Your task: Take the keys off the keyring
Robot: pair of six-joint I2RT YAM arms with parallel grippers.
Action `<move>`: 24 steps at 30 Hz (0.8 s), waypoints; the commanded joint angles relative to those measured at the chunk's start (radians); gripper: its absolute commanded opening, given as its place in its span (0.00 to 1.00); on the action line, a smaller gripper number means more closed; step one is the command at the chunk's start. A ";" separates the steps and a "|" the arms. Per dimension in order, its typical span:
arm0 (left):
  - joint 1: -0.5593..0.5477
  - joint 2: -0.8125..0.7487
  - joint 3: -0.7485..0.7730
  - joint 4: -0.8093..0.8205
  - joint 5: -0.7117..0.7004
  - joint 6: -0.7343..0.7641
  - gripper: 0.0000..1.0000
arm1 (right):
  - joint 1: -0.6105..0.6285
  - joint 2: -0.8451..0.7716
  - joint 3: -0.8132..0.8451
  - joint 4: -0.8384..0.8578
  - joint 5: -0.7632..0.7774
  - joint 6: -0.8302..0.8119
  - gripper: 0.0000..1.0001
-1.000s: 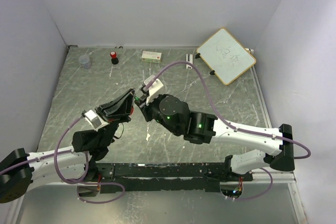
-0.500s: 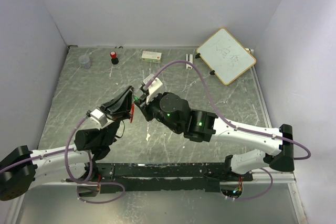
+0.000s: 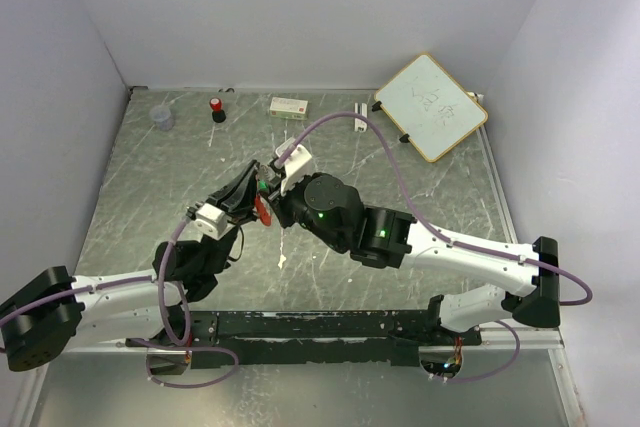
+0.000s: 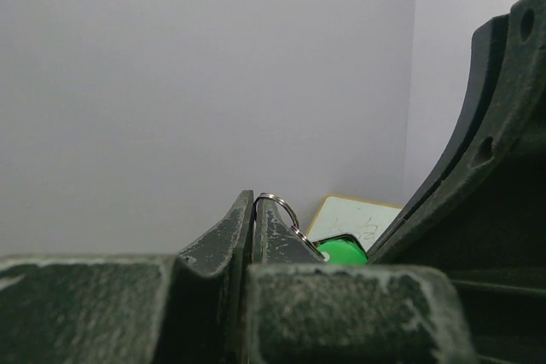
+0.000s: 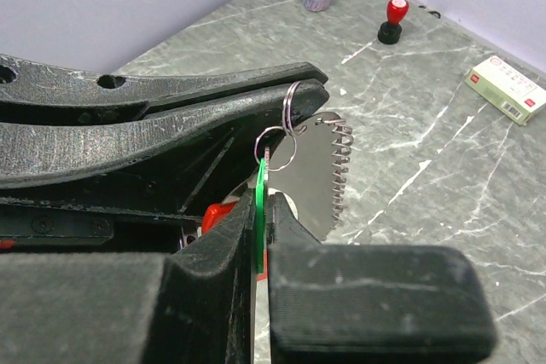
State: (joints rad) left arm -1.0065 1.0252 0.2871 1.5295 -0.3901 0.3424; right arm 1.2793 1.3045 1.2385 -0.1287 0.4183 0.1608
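Note:
My left gripper (image 3: 250, 185) and right gripper (image 3: 264, 190) meet above the middle of the table. In the left wrist view my left gripper (image 4: 253, 210) is shut on the silver keyring (image 4: 281, 208); the green key (image 4: 339, 251) hangs just beyond it. In the right wrist view my right gripper (image 5: 261, 202) is shut on the green key (image 5: 259, 202), edge-on between the fingers. The keyring (image 5: 288, 117) loops from the key's top to the left gripper's tips. The red key (image 5: 215, 213) shows behind the green one, and hangs between the grippers in the top view (image 3: 263, 208).
At the back of the table stand a clear cup (image 3: 161, 117), a red-handled stamp and a small box (image 3: 289, 106). A whiteboard (image 3: 431, 105) lies at the back right. The side walls stand close on both sides.
My left arm has swung right and forward, its wrist now nearer the right gripper. The red key now hangs in view between the grippers. The right arm has barely moved.

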 commanded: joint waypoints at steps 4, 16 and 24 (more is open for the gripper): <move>0.002 -0.019 0.028 0.277 -0.083 0.090 0.07 | 0.018 -0.016 0.039 -0.061 -0.041 0.009 0.00; 0.003 -0.063 -0.015 0.239 -0.141 0.199 0.07 | 0.020 -0.033 0.169 -0.232 -0.003 -0.002 0.00; 0.003 -0.075 -0.029 0.192 -0.158 0.210 0.07 | 0.020 -0.031 0.231 -0.286 0.019 -0.032 0.00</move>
State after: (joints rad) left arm -1.0321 0.9684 0.2771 1.5326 -0.3851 0.4908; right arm 1.2812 1.3045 1.4117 -0.3538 0.4259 0.1543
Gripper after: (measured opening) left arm 0.080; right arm 0.026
